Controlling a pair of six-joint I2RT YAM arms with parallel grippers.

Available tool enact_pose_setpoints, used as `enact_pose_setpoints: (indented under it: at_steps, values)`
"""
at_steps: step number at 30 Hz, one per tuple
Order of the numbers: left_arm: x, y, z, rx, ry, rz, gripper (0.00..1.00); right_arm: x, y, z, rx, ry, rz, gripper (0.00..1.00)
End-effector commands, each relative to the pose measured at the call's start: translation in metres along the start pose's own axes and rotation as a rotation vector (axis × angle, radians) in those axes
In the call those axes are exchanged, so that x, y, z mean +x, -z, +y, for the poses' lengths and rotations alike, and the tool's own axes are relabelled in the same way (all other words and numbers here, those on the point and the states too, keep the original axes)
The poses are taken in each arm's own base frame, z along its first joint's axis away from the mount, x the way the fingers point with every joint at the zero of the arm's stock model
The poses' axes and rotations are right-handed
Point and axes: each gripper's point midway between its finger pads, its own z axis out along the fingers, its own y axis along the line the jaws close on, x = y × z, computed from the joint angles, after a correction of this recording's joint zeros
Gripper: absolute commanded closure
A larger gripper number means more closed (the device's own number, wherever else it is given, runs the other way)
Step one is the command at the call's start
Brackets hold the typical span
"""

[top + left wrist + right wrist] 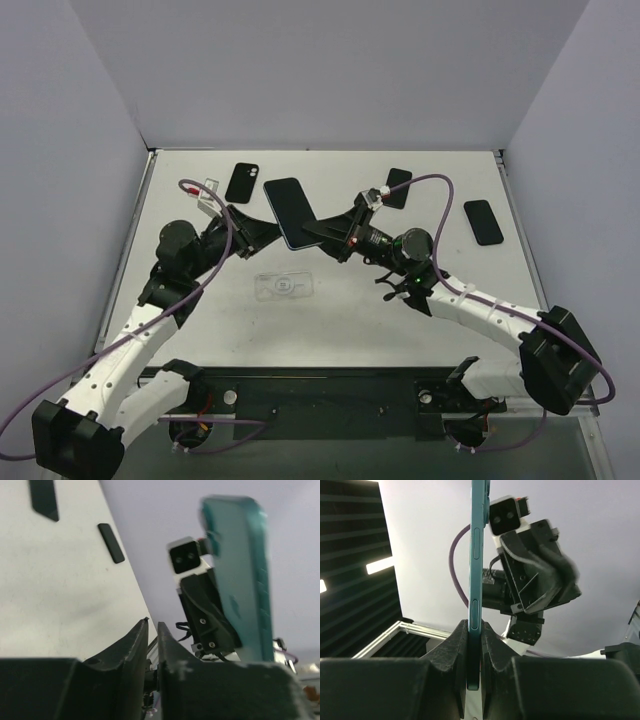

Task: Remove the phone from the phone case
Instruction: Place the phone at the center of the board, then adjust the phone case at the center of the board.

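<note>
Clamping the slim teal phone with the dark screen [288,212] by one long edge, the right fingers [452,645] hold it up off the white table [340,330], near the table's middle. In the right wrist view the phone stands edge-on between the two black fingers, with its side buttons showing above them.

The left fingers [132,645] are slightly apart with nothing between them. In the left wrist view the phone rises at their 2 o'clock, apart from them. In the top view they sit at the phone's 8 o'clock, just beside its edge; whether they touch it cannot be told.

The clear plastic phone case with a ring mark on its back [283,287] lies flat on the table at the phone's 6 o'clock, well apart from it, so the phone is outside the case.

Three other handsets lie flat on the table: a black camera-side-up phone [241,182] at the held phone's 10 o'clock, a small black phone [398,187] at its 2 o'clock, and a dark phone near the table's right edge [483,221] at its 3 o'clock.
</note>
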Motion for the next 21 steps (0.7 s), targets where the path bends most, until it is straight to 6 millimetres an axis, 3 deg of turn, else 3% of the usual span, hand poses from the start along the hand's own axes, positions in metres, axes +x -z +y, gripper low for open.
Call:
enact_pose_setpoints:
  at_steps: [1, 2, 3, 4, 5, 6, 7, 8, 9, 10, 13, 17, 18, 21]
  values:
    - [0.01, 0.014, 0.062, -0.348, -0.016, 0.031, 0.67, 0.021, 0.021, 0.062, -0.187, 0.209, 0.043, 1.0]
    - [0.013, 0.022, 0.082, -0.446, 0.0, 0.018, 0.48, 0.013, 0.022, 0.042, -0.105, 0.244, 0.017, 1.0]
    - [0.017, 0.029, 0.095, -0.5, 0.017, 0.011, 0.38, 0.014, 0.028, 0.047, -0.096, 0.277, 0.005, 1.0]
    - [0.023, 0.037, 0.112, -0.579, 0.054, 0.009, 0.19, 0.002, 0.031, 0.025, 0.005, 0.326, -0.029, 1.0]
    - [0.028, 0.042, 0.123, -0.622, 0.075, 0.017, 0.18, 0.002, 0.038, 0.031, 0.018, 0.371, -0.045, 1.0]
    - [0.036, 0.047, 0.133, -0.668, 0.114, 0.033, 0.18, -0.012, 0.044, 0.006, 0.152, 0.427, -0.082, 1.0]
    - [0.045, 0.05, 0.144, -0.704, 0.167, 0.038, 0.17, -0.013, 0.052, 0.011, 0.176, 0.477, -0.107, 1.0]
    - [0.053, 0.051, 0.149, -0.715, 0.194, 0.051, 0.17, -0.029, 0.065, -0.011, 0.327, 0.55, -0.154, 1.0]
    - [0.063, 0.054, 0.16, -0.743, 0.243, 0.056, 0.16, -0.033, 0.075, -0.008, 0.366, 0.607, -0.182, 1.0]
    - [0.067, 0.051, 0.161, -0.741, 0.254, 0.053, 0.16, -0.053, 0.096, -0.025, 0.527, 0.653, -0.257, 1.0]
    - [0.082, 0.048, 0.175, -0.768, 0.348, 0.031, 0.14, -0.081, 0.132, -0.041, 0.704, 0.697, -0.346, 1.0]
    - [0.099, 0.016, 0.169, -0.684, 0.4, 0.029, 0.13, -0.108, 0.162, -0.058, 0.772, 0.665, -0.413, 1.0]
    - [0.096, 0.01, 0.171, -0.693, 0.388, 0.004, 0.13, -0.11, 0.167, -0.064, 0.784, 0.652, -0.417, 1.0]
    - [0.115, 0.0, 0.19, -0.775, 0.415, 0.014, 0.12, -0.112, 0.173, -0.064, 0.774, 0.646, -0.43, 1.0]
